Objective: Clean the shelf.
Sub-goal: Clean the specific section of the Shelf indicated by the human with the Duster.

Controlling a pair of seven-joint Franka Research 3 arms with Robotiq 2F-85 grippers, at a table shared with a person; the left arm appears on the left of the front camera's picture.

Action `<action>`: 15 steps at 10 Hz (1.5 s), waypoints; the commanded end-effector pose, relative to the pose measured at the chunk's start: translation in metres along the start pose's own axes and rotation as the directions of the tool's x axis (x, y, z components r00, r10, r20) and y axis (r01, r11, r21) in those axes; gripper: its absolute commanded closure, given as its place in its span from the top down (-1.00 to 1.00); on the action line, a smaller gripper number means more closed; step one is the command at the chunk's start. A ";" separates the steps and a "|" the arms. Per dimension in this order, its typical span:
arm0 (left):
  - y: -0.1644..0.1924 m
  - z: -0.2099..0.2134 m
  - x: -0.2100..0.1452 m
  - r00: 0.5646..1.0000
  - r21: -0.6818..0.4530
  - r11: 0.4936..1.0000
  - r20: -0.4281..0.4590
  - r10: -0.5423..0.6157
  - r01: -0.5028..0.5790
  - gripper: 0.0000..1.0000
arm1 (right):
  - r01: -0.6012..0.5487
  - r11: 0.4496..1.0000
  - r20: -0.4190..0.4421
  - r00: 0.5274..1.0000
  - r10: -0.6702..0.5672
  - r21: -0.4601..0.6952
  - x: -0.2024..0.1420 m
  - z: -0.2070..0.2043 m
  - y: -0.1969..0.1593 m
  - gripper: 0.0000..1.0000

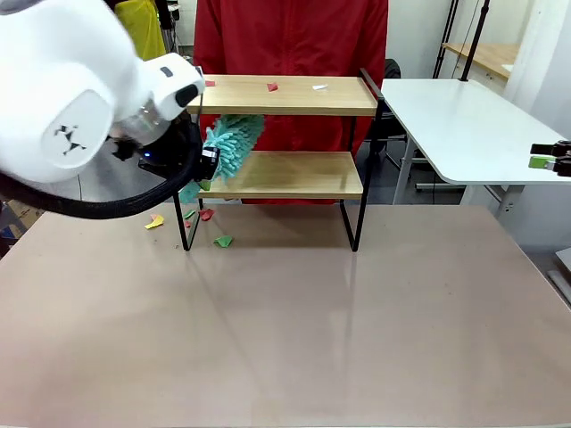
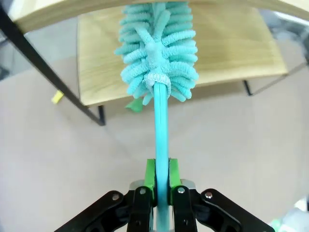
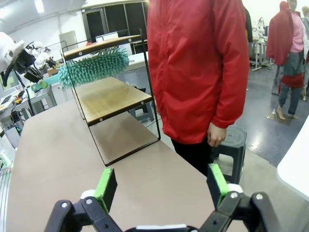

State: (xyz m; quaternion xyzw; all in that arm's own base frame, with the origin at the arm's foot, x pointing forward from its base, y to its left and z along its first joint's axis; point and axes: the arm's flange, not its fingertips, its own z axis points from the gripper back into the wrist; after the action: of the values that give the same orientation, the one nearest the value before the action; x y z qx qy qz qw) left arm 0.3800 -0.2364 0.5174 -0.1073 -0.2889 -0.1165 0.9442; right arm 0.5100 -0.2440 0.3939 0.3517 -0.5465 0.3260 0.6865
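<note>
teal duster point(image 2: 157, 58), clamped in left pincer point(image 2: 161, 170), pokes into the shelf point(image 1: 294, 175).

A robotics lab in an open hall: beyond the right fingers point(image 3: 217, 183) a polished grey floor point(image 3: 270, 159) stretches to mannequins point(image 3: 289, 58) standing far off. To the fingers' left is an equipment-cluttered bench point(image 3: 26, 99), and black stands point(image 1: 477, 36) rise behind a white desk point(image 1: 464, 125).

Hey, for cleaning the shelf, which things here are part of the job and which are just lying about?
Part of the job: shelf; teal duster, clamped in the left gripper; paper scraps on its top board; more scraps on the table by its leg.
Just lying about: white side table; black stool; right gripper, jaws open, idle.
</note>
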 end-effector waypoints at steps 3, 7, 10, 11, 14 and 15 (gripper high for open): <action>0.057 0.020 -0.007 0.955 -0.294 0.920 -0.065 -0.288 0.258 -0.74 | -0.004 1.000 0.003 1.000 0.004 0.001 0.003 -0.001 0.002 1.00; 0.100 0.051 -0.001 0.856 -0.528 0.742 -0.054 -0.515 0.413 -0.74 | -0.004 1.000 0.003 1.000 0.004 0.001 0.003 -0.001 0.002 1.00; 0.100 0.115 -0.009 0.771 -0.444 0.725 -0.109 -0.627 0.527 -0.74 | -0.004 1.000 0.003 1.000 0.004 0.001 0.003 -0.001 0.002 1.00; 0.097 0.135 -0.011 0.719 -0.388 0.718 -0.174 -0.673 0.578 -0.74 | -0.004 1.000 0.003 1.000 0.004 0.001 0.003 -0.001 0.002 1.00; 0.087 0.169 -0.005 0.518 -0.367 0.641 -0.383 -0.765 0.674 -0.74 | -0.004 1.000 0.003 1.000 0.004 0.001 0.003 -0.001 0.002 1.00; 0.085 0.179 -0.005 0.436 -0.365 0.619 -0.471 -0.767 0.695 -0.74 | -0.004 1.000 0.003 1.000 0.004 0.001 0.003 -0.001 0.002 1.00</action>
State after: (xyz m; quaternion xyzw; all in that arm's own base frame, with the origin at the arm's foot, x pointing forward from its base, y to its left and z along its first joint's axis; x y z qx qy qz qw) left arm 0.3012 -0.1049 0.6364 -0.0231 -0.0324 -0.5359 0.8433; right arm 0.5100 -0.2440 0.3938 0.3519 -0.5465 0.3260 0.6865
